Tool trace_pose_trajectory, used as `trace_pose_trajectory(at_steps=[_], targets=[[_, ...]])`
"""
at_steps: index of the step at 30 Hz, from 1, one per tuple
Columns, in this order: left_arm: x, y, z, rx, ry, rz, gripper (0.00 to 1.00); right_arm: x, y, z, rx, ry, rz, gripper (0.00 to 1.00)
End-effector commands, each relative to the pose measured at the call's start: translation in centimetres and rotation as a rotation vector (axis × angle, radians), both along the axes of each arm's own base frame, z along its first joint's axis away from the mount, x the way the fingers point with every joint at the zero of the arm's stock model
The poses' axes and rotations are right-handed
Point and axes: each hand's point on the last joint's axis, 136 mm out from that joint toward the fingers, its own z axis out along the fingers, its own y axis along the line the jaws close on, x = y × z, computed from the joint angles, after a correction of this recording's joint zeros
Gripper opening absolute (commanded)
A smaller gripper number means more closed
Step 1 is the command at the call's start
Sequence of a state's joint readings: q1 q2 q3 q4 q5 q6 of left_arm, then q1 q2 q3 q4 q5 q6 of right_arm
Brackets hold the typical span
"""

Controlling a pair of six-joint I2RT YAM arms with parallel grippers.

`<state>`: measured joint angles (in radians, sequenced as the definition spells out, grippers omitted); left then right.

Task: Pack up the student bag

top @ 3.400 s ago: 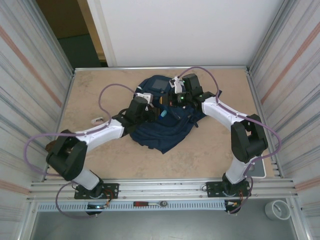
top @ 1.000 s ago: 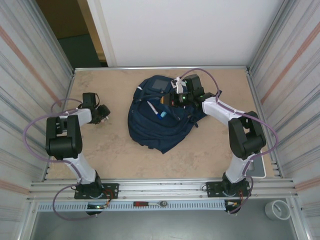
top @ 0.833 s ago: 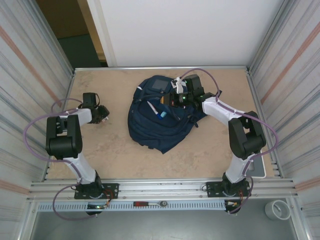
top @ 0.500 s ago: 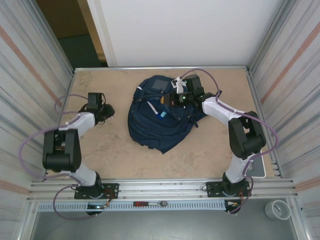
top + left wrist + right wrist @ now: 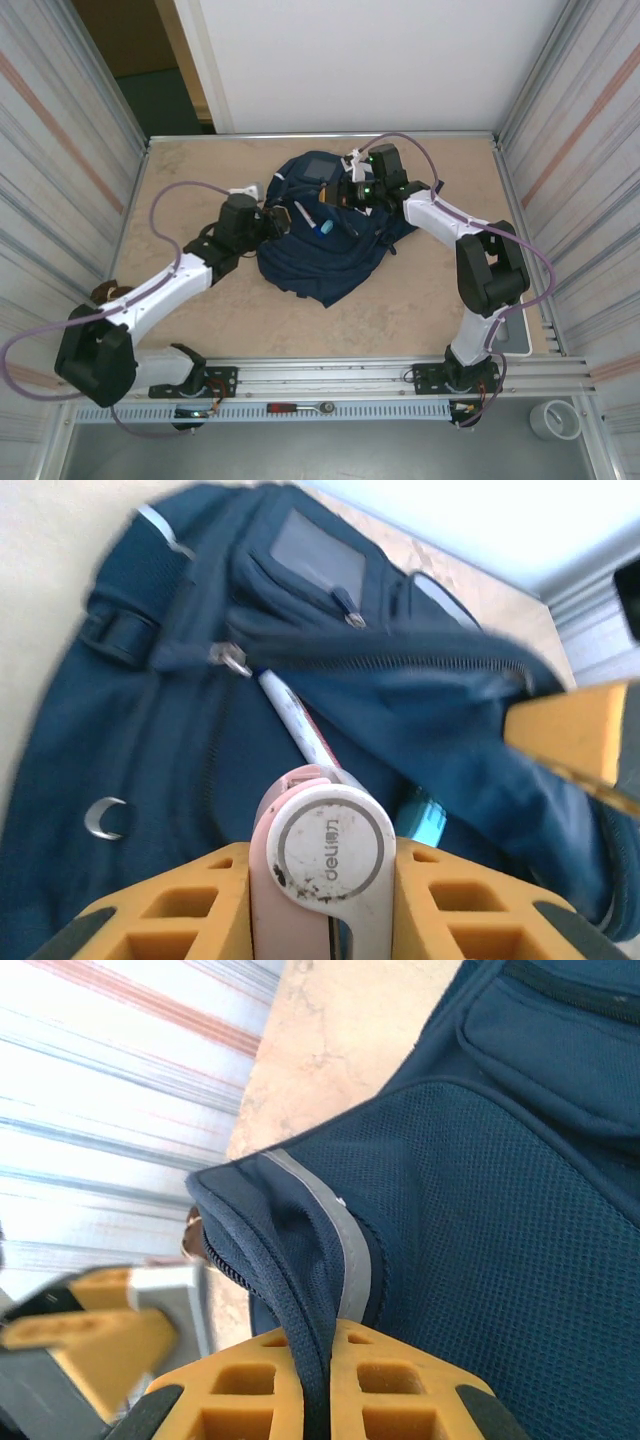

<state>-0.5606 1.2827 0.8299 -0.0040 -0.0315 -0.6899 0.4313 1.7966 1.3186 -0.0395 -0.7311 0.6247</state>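
I see: right gripper (image 5: 318,1365) clenched on student bag (image 5: 470,1220) rim; left gripper (image 5: 322,885) grasping pink-white item (image 5: 330,845), not yet stowed; pen (image 5: 290,710) apparently inside.

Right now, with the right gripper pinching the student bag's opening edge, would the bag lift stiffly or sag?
Probably sag: the student bag lies slumped and creased on the table, and its edge folds thinly in the right gripper. It is likely not slippery, given the woven mesh fabric. A push would probably bunch it up rather than slide it whole.
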Motion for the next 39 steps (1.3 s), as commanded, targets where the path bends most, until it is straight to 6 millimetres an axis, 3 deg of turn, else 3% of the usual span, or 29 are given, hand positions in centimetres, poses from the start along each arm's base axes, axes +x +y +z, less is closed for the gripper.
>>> trace_pose_trajectory(at_steps=[1,5,8,11,16,21,24,29,32,39], targets=[[1.2,-2.0,0.6,-0.041,-0.032,0.019,0.33,1.4,0.0,5.2,0.067,-0.097,-0.023,0.04],[2.7,-4.0,0.4,-0.022,-0.057,0.004,0.35,1.2,0.3,7.4,0.086,-0.14,-0.022,0.04],[4.3,-5.0,0.4,-0.016,-0.075,0.003,0.38,1.0,0.5,7.7,0.087,-0.145,-0.018,0.04],[5.2,-5.8,0.7,0.0,-0.077,-0.01,0.5,0.8,0.5,7.2,0.082,-0.134,-0.016,0.04],[4.2,-5.0,1.3,0.019,-0.097,-0.005,0.66,0.8,-0.1,6.2,0.069,-0.119,-0.028,0.04],[1.9,-3.5,0.9,0.019,-0.083,-0.012,0.69,1.1,0.0,5.4,0.075,-0.103,-0.025,0.04],[0.3,-3.3,-0.3,0.012,-0.042,-0.039,0.63,1.2,0.2,5.1,0.081,-0.095,-0.023,0.04],[-1.4,-4.2,-2.2,0.049,0.004,-0.092,0.4,1.4,0.5,4.6,0.086,-0.082,-0.021,0.04],[-1.4,-4.9,-3.2,0.058,0.024,-0.118,0.31,1.4,0.6,4.3,0.085,-0.074,-0.02,0.04],[-0.1,-6.3,-4.2,0.099,0.039,-0.151,0.21,1.0,0.2,4.2,0.078,-0.071,-0.025,0.04]])
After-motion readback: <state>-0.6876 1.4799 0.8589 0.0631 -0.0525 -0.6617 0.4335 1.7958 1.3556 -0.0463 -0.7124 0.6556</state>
